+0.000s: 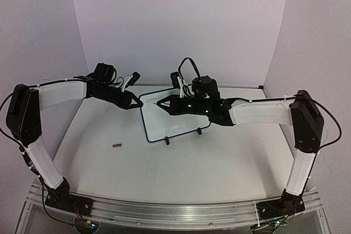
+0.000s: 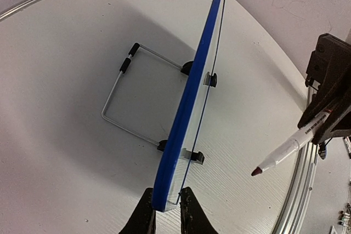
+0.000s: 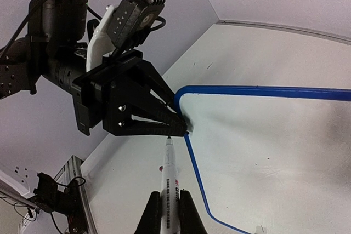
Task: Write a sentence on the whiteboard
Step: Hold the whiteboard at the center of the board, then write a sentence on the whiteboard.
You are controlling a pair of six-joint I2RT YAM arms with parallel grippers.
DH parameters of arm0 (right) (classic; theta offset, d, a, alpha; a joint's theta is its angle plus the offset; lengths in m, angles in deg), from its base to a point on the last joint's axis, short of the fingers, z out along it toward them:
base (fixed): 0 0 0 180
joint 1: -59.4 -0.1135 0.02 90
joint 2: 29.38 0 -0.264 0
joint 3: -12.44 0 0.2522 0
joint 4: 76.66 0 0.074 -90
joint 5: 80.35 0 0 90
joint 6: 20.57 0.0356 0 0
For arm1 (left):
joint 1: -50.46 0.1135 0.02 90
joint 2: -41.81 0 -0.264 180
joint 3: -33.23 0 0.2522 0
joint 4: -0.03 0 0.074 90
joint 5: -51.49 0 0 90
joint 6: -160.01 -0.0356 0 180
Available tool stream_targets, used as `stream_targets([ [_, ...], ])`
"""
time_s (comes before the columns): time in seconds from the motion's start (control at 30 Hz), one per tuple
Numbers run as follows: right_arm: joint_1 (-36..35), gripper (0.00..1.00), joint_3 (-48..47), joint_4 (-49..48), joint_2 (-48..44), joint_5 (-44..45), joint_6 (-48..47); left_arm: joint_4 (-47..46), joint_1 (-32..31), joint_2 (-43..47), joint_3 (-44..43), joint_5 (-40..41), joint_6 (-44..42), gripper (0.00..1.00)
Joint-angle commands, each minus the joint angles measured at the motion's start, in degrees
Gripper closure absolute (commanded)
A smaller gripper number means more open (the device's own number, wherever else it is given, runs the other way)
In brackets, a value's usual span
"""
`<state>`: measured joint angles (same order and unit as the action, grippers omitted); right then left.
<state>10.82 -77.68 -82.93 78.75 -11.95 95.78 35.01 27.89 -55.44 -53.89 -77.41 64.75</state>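
surface: white table (image 1: 219, 163), pale walls (image 1: 181, 20) | count: one whiteboard (image 1: 164, 121), one marker (image 3: 170, 176) | left gripper (image 2: 166, 194) clamped on whiteboard's edge | right gripper (image 3: 171, 194) clamped on marker

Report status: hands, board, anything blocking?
Left hand clamped on whiteboard corner. Right hand shut on marker, tip off the board. Its face looks blank. Left hand crowds the tip.

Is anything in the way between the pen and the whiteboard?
Nothing visible. There is only open space between the marker tip and the whiteboard. The left gripper pinches the board's corner close beside the tip.
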Motion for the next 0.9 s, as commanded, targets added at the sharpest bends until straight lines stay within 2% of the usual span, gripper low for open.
stream_targets([
  [0.0,-0.25,1.00,-2.72,-1.02,1.14,2.33,-0.70,1.88,0.07,2.06,-0.46,-0.20,-2.10,0.87],
  [0.3,-0.24,1.00,-2.98,-1.15,1.64,2.14,-0.87,2.40,0.06,1.24,-0.29,-0.93,-3.42,1.00],
  [0.87,-0.31,1.00,-3.60,-1.99,3.02,4.37,-0.66,3.31,0.07,0.61,-0.55,-0.67,-4.32,1.00],
])
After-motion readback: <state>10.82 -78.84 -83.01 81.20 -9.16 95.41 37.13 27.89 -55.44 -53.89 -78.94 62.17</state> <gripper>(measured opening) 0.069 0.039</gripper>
